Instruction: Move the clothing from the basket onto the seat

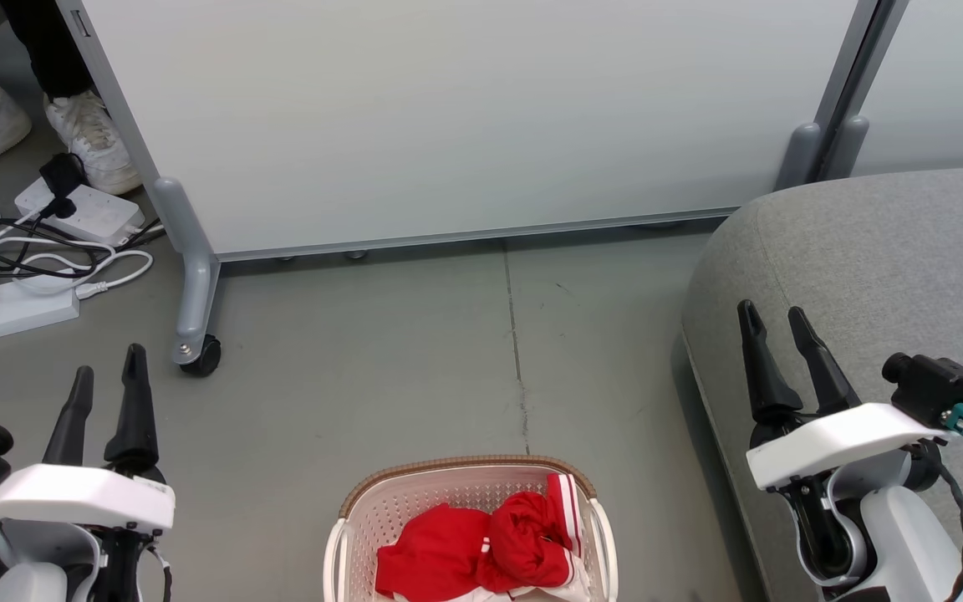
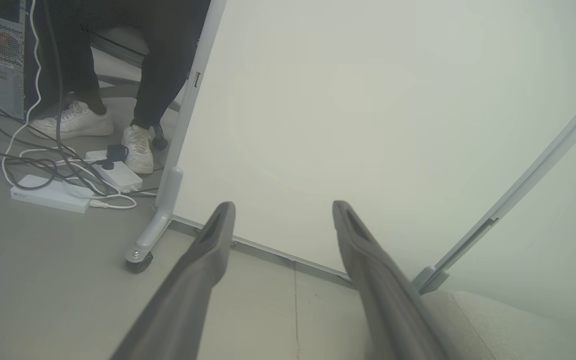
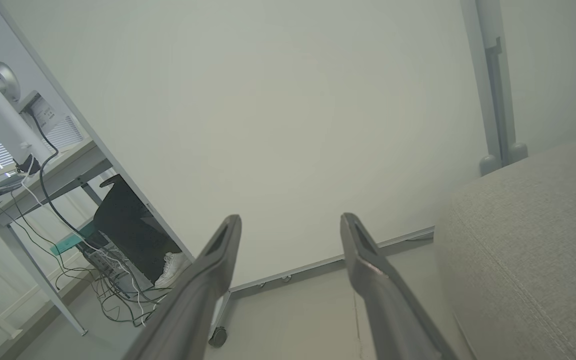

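**Both grippers open and empty, clothing in basket**

Left gripper sits low left in head view, fingers spread, nothing between them, over the grey floor. Left wrist view agrees: wide gap between the fingers, panel and floor seen through it. Right gripper sits low right in the same state: spread, holding nothing. Its fingers overlap the near edge of the seat in head view; contact or not, can't tell. Right wrist view has the seat to the right of the fingers, apart from them.

Clothing: red fabric with white stripe trim, bunched up inside the basket. A striped piece leans up against the right wall. Basket stands on the floor at bottom centre of head view, between the two grippers and well apart from both, its near part cut off by the frame edge. Seat is just right of the basket, light grey, rounded corner toward the panel.

Background: white panel on a grey frame, caster on its left foot, standing behind the basket. Past its left end: two white power strips, tangled cables, a person's white shoes and dark trouser legs.
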### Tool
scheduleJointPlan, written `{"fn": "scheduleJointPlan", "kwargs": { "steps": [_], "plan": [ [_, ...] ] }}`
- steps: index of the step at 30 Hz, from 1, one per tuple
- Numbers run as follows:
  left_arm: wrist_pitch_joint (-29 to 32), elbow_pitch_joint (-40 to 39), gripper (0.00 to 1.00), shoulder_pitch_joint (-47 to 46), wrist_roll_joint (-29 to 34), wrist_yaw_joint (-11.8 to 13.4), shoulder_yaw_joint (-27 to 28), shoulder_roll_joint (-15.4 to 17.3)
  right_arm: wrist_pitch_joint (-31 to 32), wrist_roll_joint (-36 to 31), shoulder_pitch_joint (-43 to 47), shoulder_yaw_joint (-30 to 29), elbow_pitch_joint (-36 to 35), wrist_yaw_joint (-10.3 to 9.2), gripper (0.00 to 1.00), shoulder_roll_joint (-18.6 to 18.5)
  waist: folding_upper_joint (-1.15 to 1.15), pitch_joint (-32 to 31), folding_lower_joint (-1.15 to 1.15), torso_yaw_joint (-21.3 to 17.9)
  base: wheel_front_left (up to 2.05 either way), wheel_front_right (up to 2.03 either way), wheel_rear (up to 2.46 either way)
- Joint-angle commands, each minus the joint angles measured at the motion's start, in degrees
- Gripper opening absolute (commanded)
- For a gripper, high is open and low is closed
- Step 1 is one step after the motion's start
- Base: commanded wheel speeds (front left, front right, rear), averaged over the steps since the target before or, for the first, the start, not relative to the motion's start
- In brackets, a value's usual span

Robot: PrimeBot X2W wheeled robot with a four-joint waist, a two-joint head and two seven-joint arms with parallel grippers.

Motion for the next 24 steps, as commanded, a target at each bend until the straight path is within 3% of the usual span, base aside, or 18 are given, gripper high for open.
{"fn": "scheduleJointPlan", "kwargs": {
  "steps": [1,24],
  "plan": [
    [-0.64,-0.55,1.0,-0.21,1.52,0.29,-0.46,0.96,-0.52,-2.03,-0.17,-0.44,-0.53,0.27,1.0,-0.13,0.0,-0.03,0.0,0.04,0.0,0.0,0.0],
    [-4.88,0.21,1.0,3.48,13.73,1.98,-7.68,1.54,-2.4,-16.41,4.12,-1.51,1.12,0.29,1.0,0.0,0.0,-0.6,0.0,0.76,0.0,0.0,0.0]
  ]
}}
